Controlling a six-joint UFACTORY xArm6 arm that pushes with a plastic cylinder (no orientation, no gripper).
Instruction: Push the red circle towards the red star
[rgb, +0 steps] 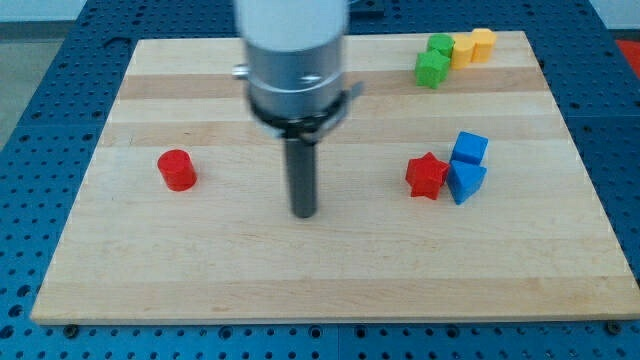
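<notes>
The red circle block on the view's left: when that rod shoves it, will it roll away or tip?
The red circle stands squat on its flat end, so it probably slides rather than tipping or rolling. It looks rigid. Its round side may let it slip off my tip, now on its right.

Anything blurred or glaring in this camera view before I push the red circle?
Camera view: the arm's grey housing is blurred at the view's top, and my tip is slightly soft. The red circle and red star are sharp. Lighting is even on the board, with only faint shadows and no glare.
</notes>
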